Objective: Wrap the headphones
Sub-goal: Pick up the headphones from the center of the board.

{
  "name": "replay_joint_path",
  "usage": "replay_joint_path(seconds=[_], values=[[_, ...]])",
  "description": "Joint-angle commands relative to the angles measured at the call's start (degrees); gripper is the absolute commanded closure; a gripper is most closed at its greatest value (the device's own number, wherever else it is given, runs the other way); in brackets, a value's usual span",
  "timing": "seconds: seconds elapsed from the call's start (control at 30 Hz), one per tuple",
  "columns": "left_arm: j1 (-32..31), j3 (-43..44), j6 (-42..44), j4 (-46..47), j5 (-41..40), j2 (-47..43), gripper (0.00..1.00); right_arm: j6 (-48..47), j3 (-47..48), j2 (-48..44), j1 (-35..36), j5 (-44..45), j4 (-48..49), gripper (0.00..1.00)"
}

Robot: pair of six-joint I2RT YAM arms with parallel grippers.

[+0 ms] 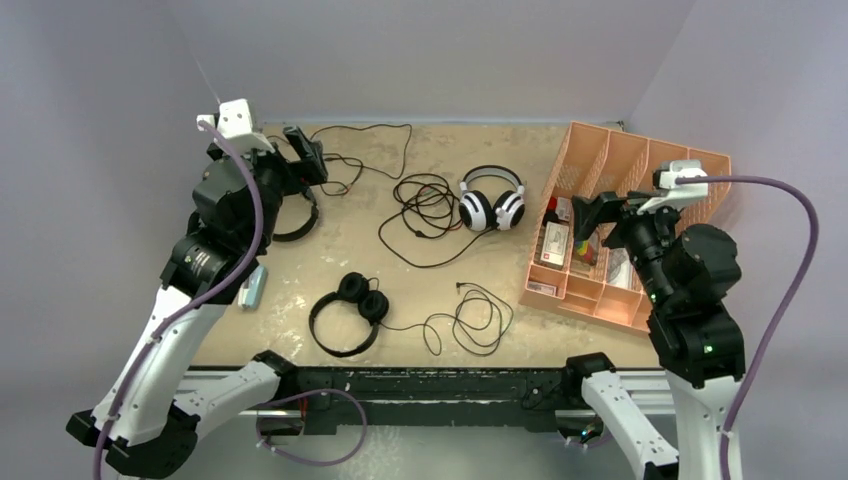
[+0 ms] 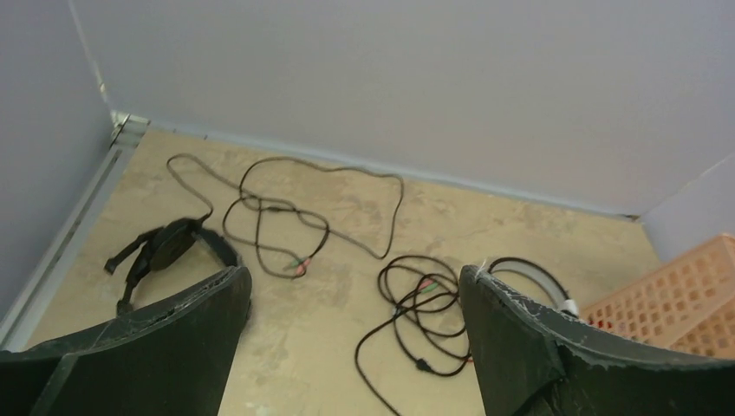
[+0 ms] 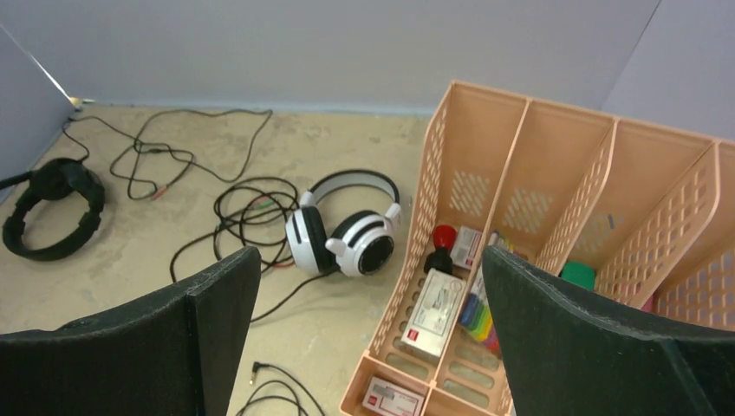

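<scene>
Headphones (image 1: 491, 198), white, upper centre: light, stiff band; cable (image 1: 428, 205) limp, tangle-prone. I would pinch cable near earcup. Left fingers (image 2: 173, 347), right fingers (image 3: 598, 347) wide, empty.

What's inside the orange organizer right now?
The orange organizer holds white boxes, a red-topped bottle, multicoloured items and something green. A finger of the right gripper covers its near right slots.
</scene>
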Motion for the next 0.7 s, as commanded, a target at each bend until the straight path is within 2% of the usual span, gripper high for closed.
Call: replay_joint_path(seconds=[0.0,0.23,0.43,0.53,0.67], values=[[5.7,-4.8,-3.7,3.2,5.1,-1.6,0.09,3.1,-3.2,0.5,0.6,2.6,1.9,0.01],[12.8,-12.1,-6.8,3.8,10.4,-2.9,0.04,4.8,-9.9,3.3,1.1,-1.9,6.2,0.01],[15.8,-15.2,-9.0,3.7,12.9,-4.0,0.03,5.8,-12.4,12.9,1.8,-14.6,11.1,0.01],[16.7,-15.2,-10.0,2.9,12.5,-4.7,0.03,6.0,-12.8,19.4,5.3,-19.3,14.4,0.01],[17.3,-14.4,-10.9,1.2,9.4,-6.2,0.04,4.6,-11.4,29.2,15.0,-22.1,18.4,0.01]])
